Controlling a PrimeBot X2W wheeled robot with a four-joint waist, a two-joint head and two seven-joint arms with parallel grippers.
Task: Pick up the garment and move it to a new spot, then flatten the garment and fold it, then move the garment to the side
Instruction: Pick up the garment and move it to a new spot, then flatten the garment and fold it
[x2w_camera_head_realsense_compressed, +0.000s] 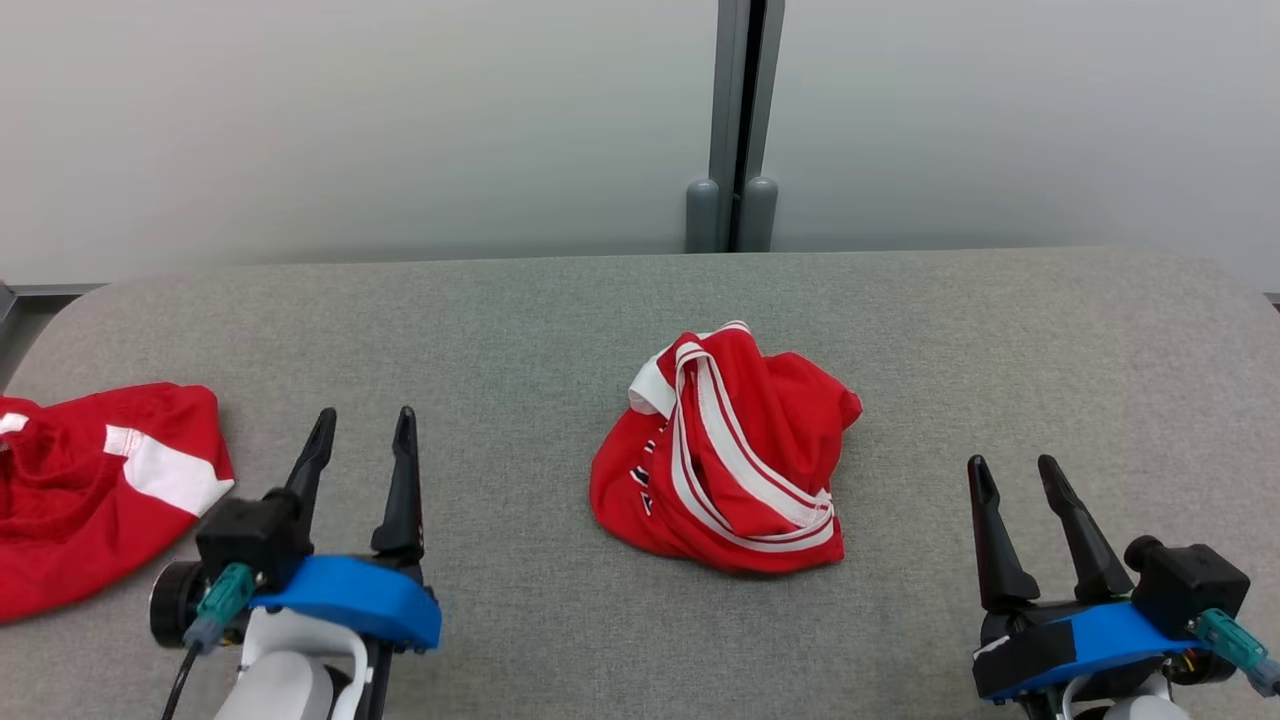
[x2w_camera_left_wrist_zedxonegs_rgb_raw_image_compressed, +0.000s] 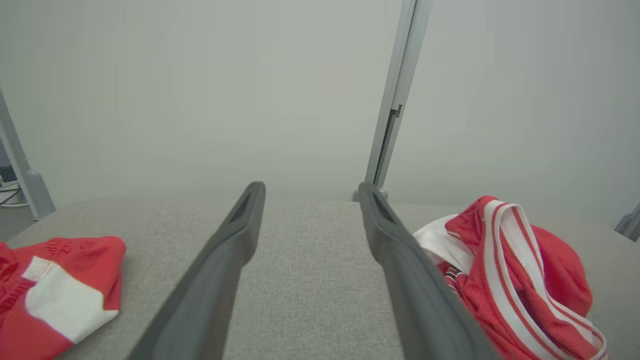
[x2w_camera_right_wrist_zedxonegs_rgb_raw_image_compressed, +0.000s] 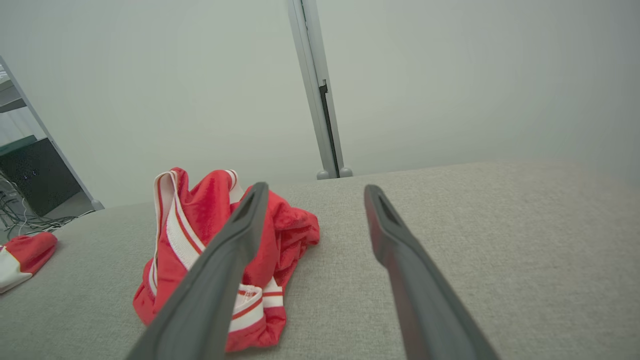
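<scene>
While both my claws hover low over the grey padded table, the garment, a crumpled red heap with white stripes, lies on it between them: right of my left claw, left of my right claw, slightly ahead, touching neither. A second red garment lies near, left of the left claw. Both claws are spread wide, nothing held.
</scene>
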